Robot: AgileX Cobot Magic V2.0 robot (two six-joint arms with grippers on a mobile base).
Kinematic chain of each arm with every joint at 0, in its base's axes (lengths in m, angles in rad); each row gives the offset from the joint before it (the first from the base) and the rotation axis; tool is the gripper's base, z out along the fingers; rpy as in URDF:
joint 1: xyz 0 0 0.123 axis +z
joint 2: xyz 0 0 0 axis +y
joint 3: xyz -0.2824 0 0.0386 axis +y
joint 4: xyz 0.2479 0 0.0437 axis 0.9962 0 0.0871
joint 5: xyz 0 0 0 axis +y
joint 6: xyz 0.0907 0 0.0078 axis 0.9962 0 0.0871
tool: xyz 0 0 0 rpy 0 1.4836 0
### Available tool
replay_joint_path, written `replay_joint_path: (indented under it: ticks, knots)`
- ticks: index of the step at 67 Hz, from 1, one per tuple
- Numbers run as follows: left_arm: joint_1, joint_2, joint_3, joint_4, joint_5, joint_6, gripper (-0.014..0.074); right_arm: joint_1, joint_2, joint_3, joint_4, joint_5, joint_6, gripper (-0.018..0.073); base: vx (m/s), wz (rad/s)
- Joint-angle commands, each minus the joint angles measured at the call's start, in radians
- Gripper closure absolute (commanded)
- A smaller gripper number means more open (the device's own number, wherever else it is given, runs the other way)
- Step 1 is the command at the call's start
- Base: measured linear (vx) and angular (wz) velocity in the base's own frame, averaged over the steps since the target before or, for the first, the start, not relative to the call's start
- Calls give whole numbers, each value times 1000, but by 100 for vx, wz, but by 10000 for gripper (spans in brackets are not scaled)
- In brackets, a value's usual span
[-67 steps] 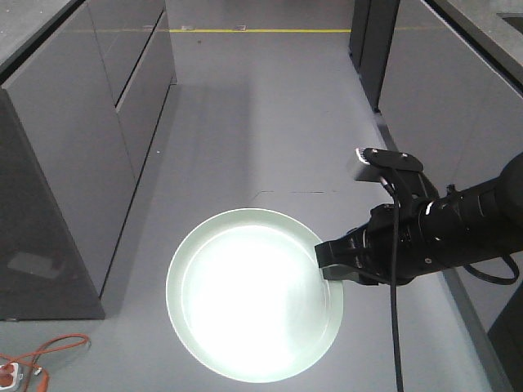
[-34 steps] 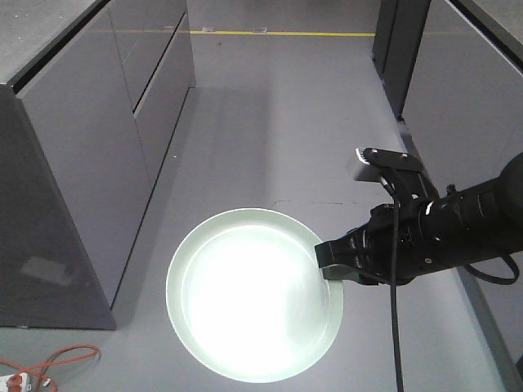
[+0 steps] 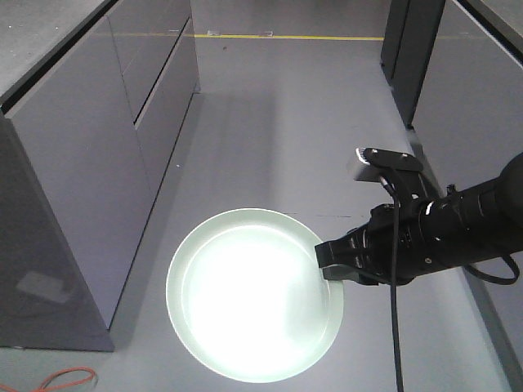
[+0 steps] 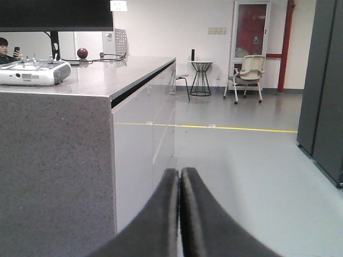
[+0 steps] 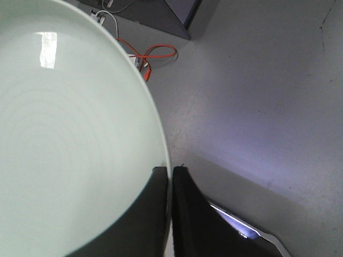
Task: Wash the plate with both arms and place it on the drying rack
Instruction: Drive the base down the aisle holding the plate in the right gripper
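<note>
The pale mint-green plate [image 3: 253,298] hangs over the grey floor, glaring white under the light. My right gripper [image 3: 327,263] reaches in from the right and is shut on the plate's right rim. In the right wrist view one finger lies on the plate [image 5: 69,134] face and the other behind the rim, at the right gripper [image 5: 170,172]. The left gripper [image 4: 180,172] shows only in its own wrist view, shut on nothing and pointing down an aisle. The drying rack is out of view.
Tall grey cabinets [image 3: 82,163] line the left side and dark cabinets [image 3: 413,49] the right, with a yellow floor line [image 3: 286,37] ahead. An orange cable [image 3: 65,378] lies at the lower left. A stone counter [image 4: 80,80] stands left of the left gripper.
The floor and cabinets have slid toward the bottom of the front view, and the orange cable has nearly left the frame. The right arm and plate keep the same place in the picture.
</note>
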Motion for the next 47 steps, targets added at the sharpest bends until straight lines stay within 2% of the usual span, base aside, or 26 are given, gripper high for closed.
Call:
replay_joint_path:
  ticks: [1,47]
  knots:
    - [1,-14,-28,-2,-70,-1,603,-2,-33,-31,28,-23,-8,561,20,3]
    - [1,-14,-28,-2,-70,-1,603,-2,-33,-31,28,-24,-7,561,24,0]
